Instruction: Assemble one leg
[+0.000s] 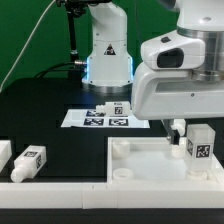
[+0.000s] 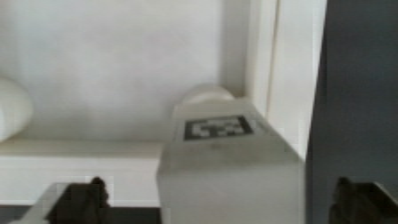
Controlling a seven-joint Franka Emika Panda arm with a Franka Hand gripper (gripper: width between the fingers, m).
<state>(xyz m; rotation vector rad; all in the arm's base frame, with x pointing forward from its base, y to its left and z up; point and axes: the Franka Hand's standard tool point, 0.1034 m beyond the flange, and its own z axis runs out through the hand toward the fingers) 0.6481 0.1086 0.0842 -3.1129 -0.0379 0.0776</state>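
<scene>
Closest to the wrist camera, the gripper (image 2: 222, 200) stands with its jaws wide: the two dark fingertips (image 2: 80, 198) sit on either side of the leg (image 2: 228, 160), each with a visible gap to it, so nothing is clamped. That leg, a stubby white peg with its square tag facing the wrist camera, is upright between the jaws. It is just beside the raised rim of the white tray-like panel (image 2: 125, 60), near one corner; whether it rests in a hole cannot be told. In the exterior view the gripper (image 1: 190, 136) hangs over the panel (image 1: 150, 165) at its corner toward the exterior view's right, with the tagged leg (image 1: 200, 146) there. Two more legs (image 1: 28, 162) lie on the black table (image 1: 60, 140) at the exterior view's left. Behind the panel lies the marker board (image 1: 92, 119), with the robot base (image 1: 107, 55) beyond.
</scene>
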